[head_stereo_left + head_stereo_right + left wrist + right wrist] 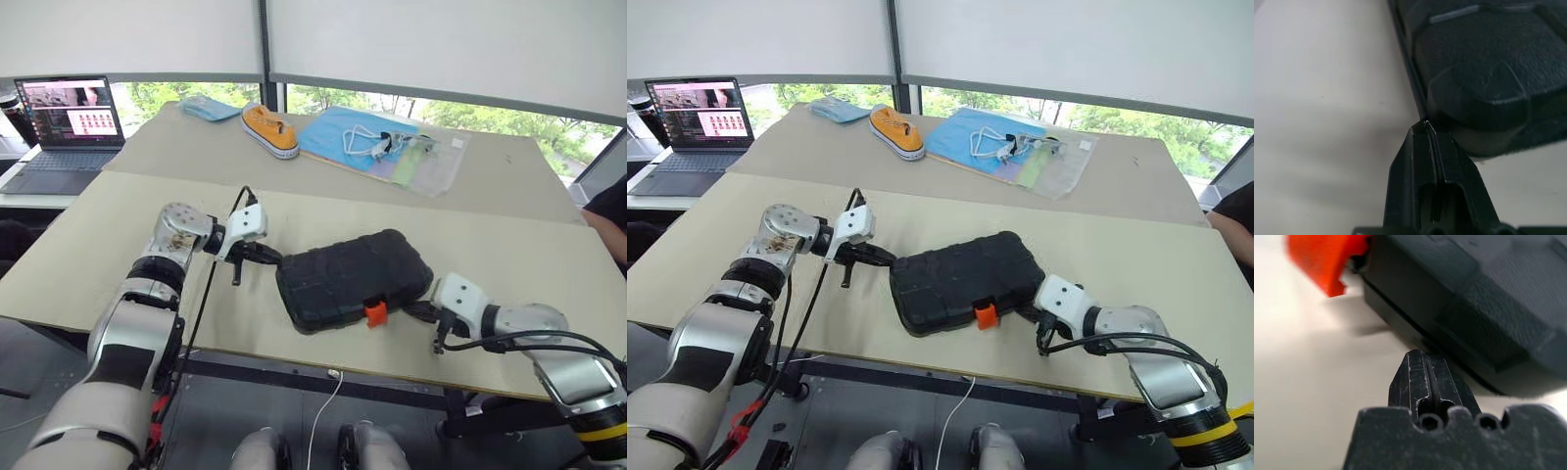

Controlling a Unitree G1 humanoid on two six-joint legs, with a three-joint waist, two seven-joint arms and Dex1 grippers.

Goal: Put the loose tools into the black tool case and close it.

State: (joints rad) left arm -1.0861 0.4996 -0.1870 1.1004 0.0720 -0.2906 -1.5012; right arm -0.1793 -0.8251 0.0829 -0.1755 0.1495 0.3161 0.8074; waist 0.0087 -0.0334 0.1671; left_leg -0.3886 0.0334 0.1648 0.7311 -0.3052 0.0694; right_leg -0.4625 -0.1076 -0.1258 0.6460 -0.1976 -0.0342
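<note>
The black tool case [353,277] lies closed on the near table, lid down, with its small orange latch [376,313] on the front edge. My left gripper [269,258] is shut, and its tip rests against the case's left end [1488,63]. My right gripper [416,311] is also shut, with its tip at the case's front right corner [1488,298], just right of the latch [1322,259]. Neither gripper holds anything. The loose tools are out of view.
On the far table lie an orange shoe [269,130], a blue sheet with cables and a clear pouch [367,137], and a small blue item [211,108]. An open laptop [69,127] stands at the far left. A person's dark sleeve [612,220] shows at the right edge.
</note>
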